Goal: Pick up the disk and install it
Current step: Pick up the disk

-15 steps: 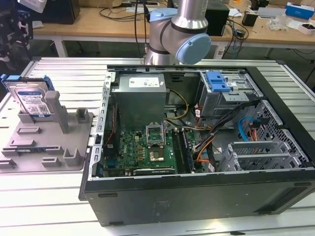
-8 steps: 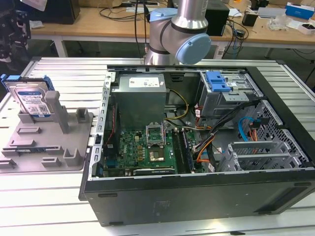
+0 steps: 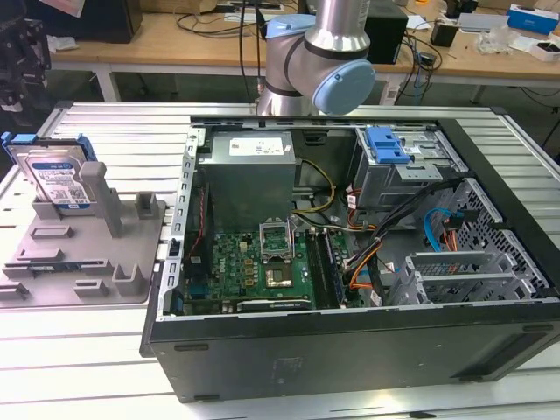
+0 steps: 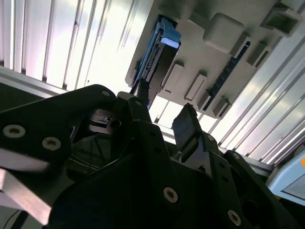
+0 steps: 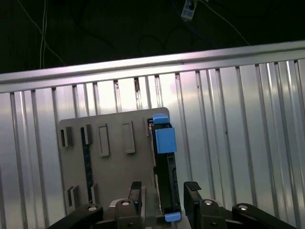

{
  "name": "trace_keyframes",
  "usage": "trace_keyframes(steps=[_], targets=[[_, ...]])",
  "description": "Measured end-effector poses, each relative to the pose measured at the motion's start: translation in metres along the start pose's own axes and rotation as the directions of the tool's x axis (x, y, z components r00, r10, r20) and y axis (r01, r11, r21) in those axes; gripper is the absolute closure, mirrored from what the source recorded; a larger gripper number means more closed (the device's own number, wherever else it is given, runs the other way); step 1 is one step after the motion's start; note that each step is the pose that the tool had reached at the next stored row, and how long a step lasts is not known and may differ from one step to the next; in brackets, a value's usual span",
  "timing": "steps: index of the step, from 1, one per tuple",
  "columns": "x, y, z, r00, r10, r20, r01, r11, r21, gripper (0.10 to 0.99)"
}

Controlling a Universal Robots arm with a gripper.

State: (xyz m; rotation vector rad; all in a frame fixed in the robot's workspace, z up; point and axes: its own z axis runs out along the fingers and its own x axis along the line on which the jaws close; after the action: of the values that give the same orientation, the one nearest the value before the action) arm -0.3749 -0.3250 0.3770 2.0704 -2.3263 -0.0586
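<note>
The disk [image 3: 57,179] stands on edge in the grey fixture tray [image 3: 87,254] at the exterior view's left, its silver face and white-and-blue label framed by a blue carrier bracket. In the first wrist view I look down on the disk [image 5: 164,167] edge-on in the tray [image 5: 114,162]. My gripper [image 5: 164,191] is open, and its two black fingers line up on either side of the disk's edge, still clearly apart from it. In the second wrist view the gripper [image 4: 164,119] has nothing between its fingers, and the disk [image 4: 157,52] and tray [image 4: 209,52] lie beyond the fingertips.
An open computer case [image 3: 350,367] lies to the exterior view's right of the tray, with a motherboard, cables and a blue ribbed latch [image 3: 385,144] on its drive bay. Everything rests on a slatted aluminium table [image 3: 79,350]. The arm's joints [image 3: 319,61] rise behind the case.
</note>
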Motion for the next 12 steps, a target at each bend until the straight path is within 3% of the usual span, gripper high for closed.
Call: trace_keyframes(steps=[2, 3, 4, 6, 12], targets=[[-0.0002, 0.0001, 0.0000, 1.0000, -0.002, -0.0008, 0.002, 1.0000, 0.007, 0.604], [-0.0005, 0.0001, 0.0002, 1.0000, -0.009, 0.0000, 0.009, 0.9995, 0.031, 0.604], [-0.0007, 0.0033, 0.0019, 0.9999, -0.012, 0.0010, 0.012, 0.9988, 0.047, 0.604], [0.0001, 0.0113, 0.0055, 0.9999, -0.013, 0.0039, 0.012, 0.9987, 0.050, 0.604], [-0.0012, 0.0173, 0.0065, 0.9985, -0.054, 0.0085, 0.054, 0.9974, 0.049, 0.604]])
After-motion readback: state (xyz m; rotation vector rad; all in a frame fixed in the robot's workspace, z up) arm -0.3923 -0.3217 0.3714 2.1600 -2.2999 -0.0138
